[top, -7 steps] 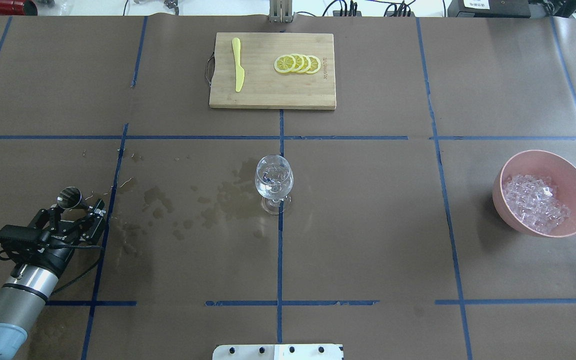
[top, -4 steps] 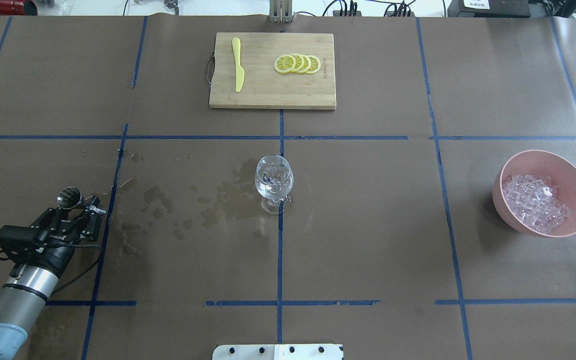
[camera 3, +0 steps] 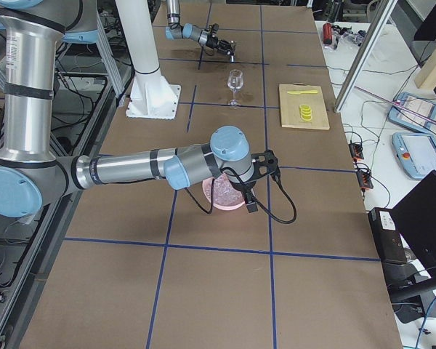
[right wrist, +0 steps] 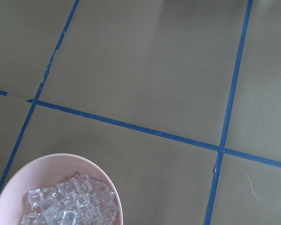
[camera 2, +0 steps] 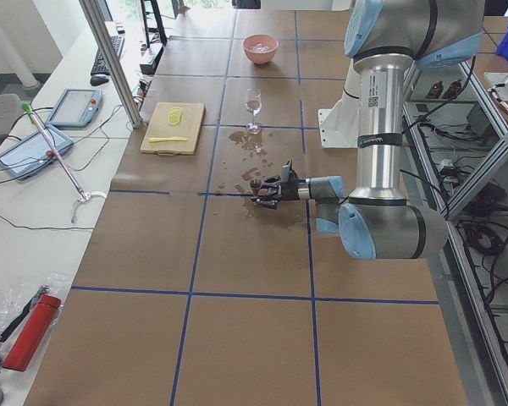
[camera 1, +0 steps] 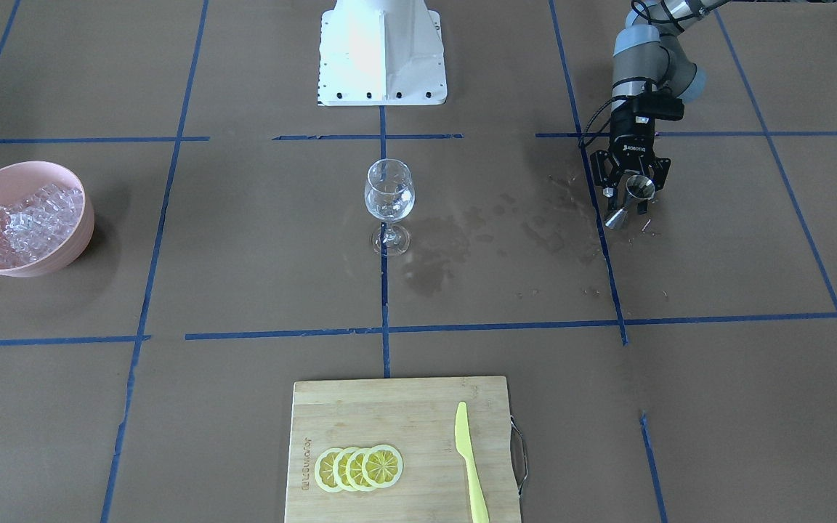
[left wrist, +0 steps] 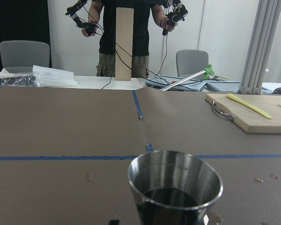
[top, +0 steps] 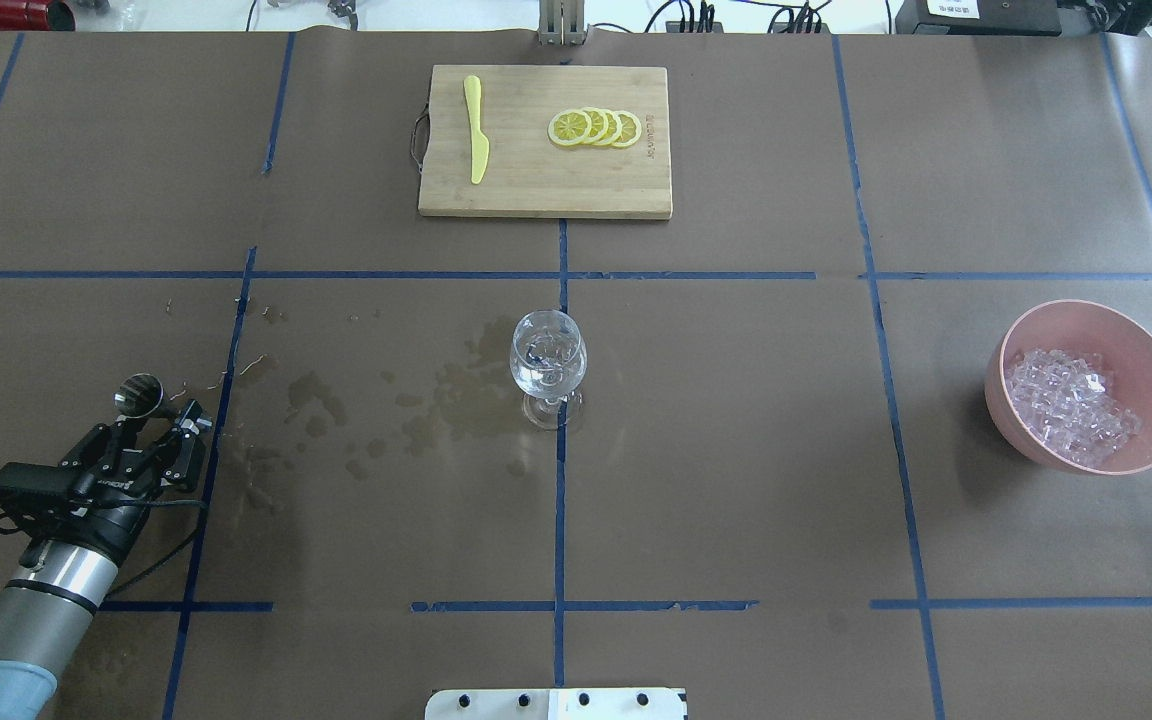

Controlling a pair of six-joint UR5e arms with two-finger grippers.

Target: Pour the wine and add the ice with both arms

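A steel jigger (top: 137,394) stands upright on the paper at the near left. My left gripper (top: 150,422) is part open just behind it, fingers spread to either side and not touching it. The jigger also shows in the front view (camera 1: 632,197) and the left wrist view (left wrist: 175,187). The wine glass (top: 547,362) stands at the table's middle with clear contents glinting inside. The ice (top: 1071,405) is heaped in a pink bowl (top: 1004,352) at the right. My right gripper (camera 3: 250,198) hangs over that bowl; it is open. The right wrist view shows the ice (right wrist: 70,207).
A wooden cutting board (top: 536,195) at the far middle carries lemon slices (top: 594,128) and a yellow knife (top: 476,130). Dark wet stains (top: 436,405) spread between the jigger and the glass. The white pedestal base (camera 1: 381,51) is at the robot's edge.
My left gripper has closed partway. The jigger has stayed standing in the same spot. Glass and bowl have not moved.
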